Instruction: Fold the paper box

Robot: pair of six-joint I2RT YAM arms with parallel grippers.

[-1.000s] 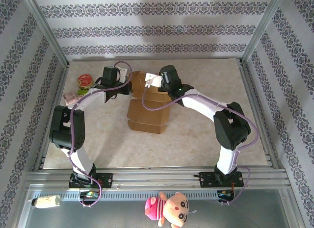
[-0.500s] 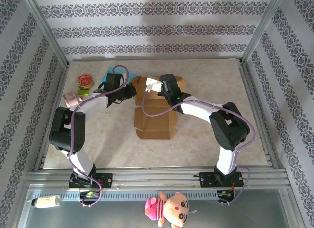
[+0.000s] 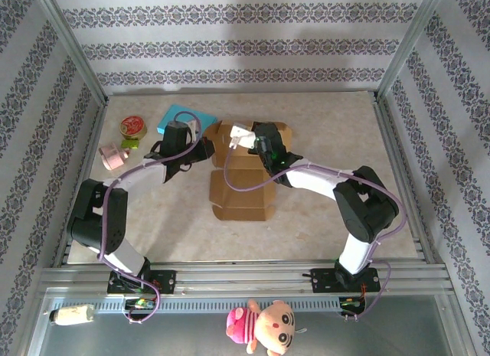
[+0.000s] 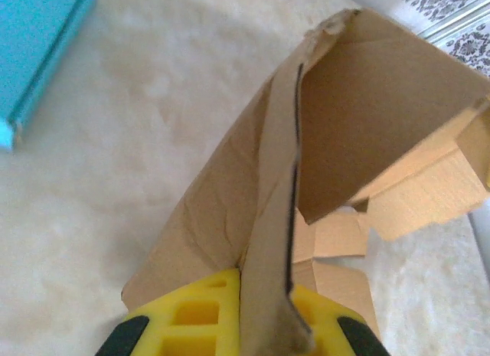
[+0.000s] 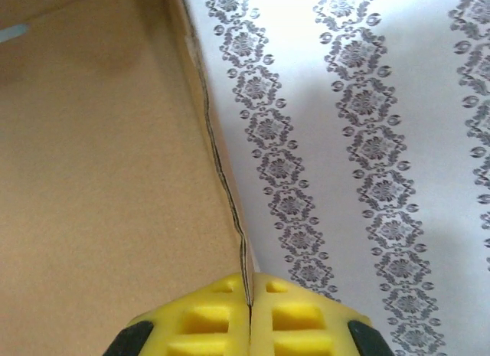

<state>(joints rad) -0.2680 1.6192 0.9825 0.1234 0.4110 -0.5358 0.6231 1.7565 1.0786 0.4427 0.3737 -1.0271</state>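
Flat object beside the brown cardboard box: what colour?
Cyan flat object; top external view shows it best.

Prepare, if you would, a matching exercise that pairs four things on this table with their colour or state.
Things:
1. paper box
2. round tin
3. flat packet
4. left gripper

Descriptions:
A. red
B. shut on a flap of the paper box
C. turquoise
D. brown

Pairs: 1-D, 2-A, 3-C, 4-B.
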